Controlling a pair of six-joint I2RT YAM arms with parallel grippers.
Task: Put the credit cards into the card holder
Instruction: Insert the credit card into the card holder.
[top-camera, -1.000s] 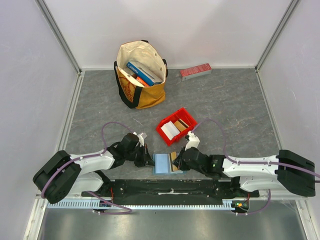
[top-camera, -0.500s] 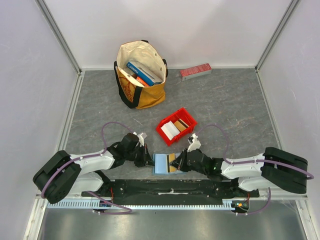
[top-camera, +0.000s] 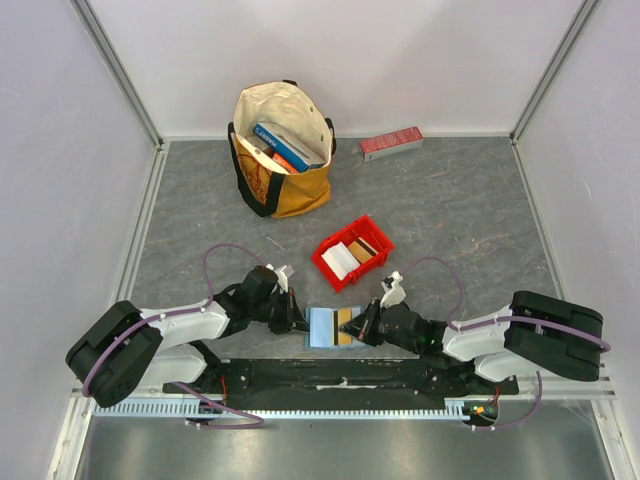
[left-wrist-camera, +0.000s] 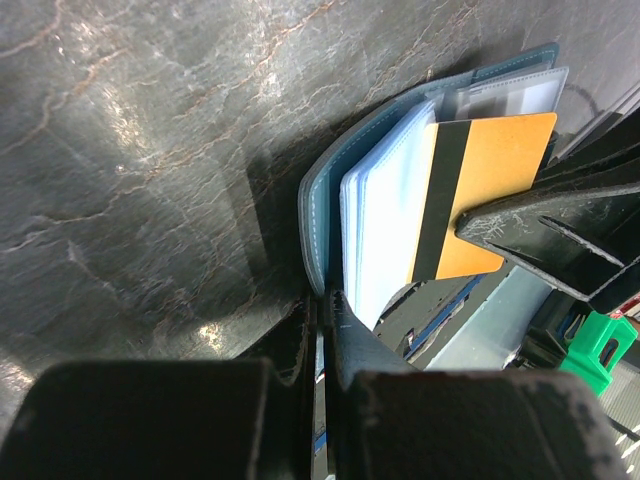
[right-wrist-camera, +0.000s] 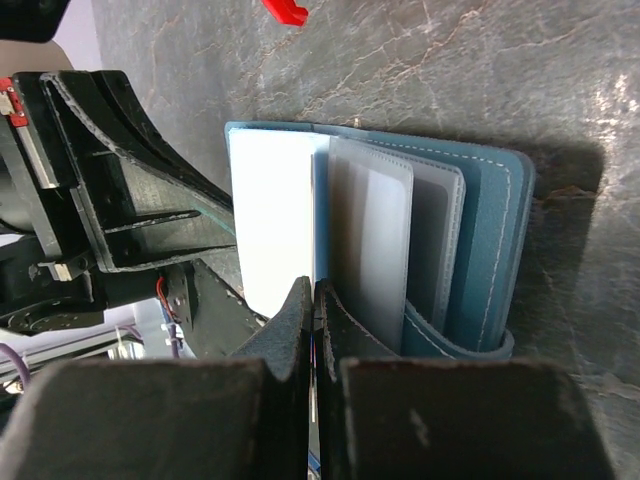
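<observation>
Card holder lies open on the surface at the near edge, between the two arms. Orange card, black stripe up, sits across the holder's light-blue sleeves. Most of it looks clear of any slot, so I judge it mid-insertion, not seated. Right fingers are pinched narrow on the card's outer end. Left fingers are closed on the holder's left cover edge, pinning it. At 1 o'clock from the holder, near, the red bin holds a white card and a tan card, so at least two remain. Left wrist view gives the card's face and stripe. Right wrist view has it edge-on at best, but shows the stacked sleeves and teal cover. The bin's contents show in the top view alone.
</observation>
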